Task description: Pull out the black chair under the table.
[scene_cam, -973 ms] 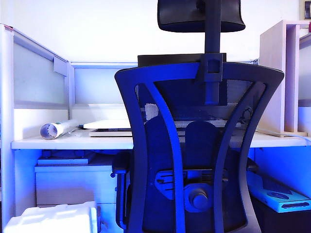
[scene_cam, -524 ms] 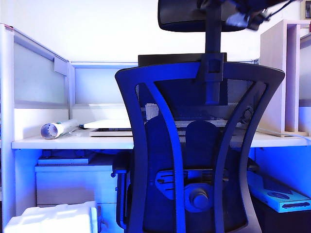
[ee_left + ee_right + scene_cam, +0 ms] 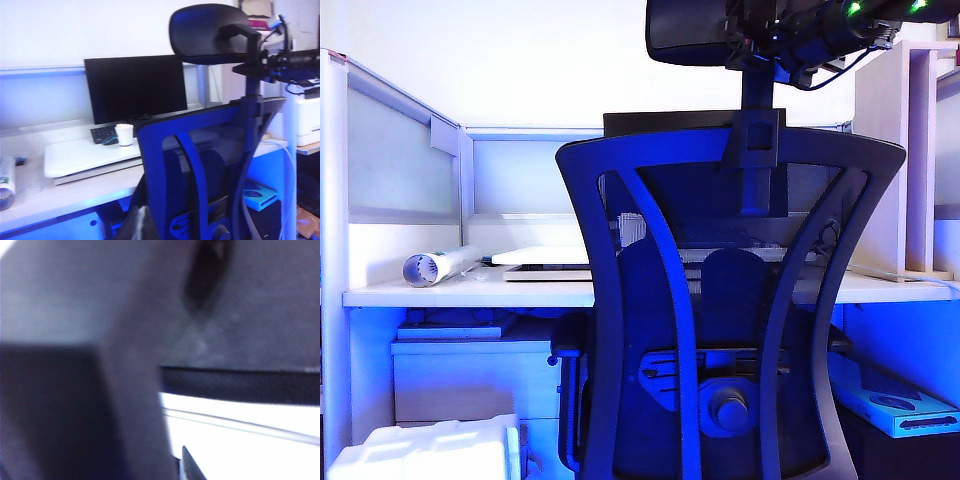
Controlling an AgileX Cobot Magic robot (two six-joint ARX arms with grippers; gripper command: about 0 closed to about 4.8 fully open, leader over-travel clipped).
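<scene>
Looking at the black mesh-backed office chair (image 3: 730, 300) up close: it's tucked against the front edge of the long white desk (image 3: 470, 295), seat under the tabletop. My right gripper (image 3: 770, 45) is up at its padded headrest (image 3: 695, 30), right by the post; honestly can't tell if the jaws are pinching it, the wrist view is just blur. Left gripper is just a blurred fingertip at the bottom edge of its own wrist view. Further back on the tabletop: white paper cup (image 3: 124, 134), black keyboard (image 3: 102, 133), black monitor (image 3: 135, 86).
</scene>
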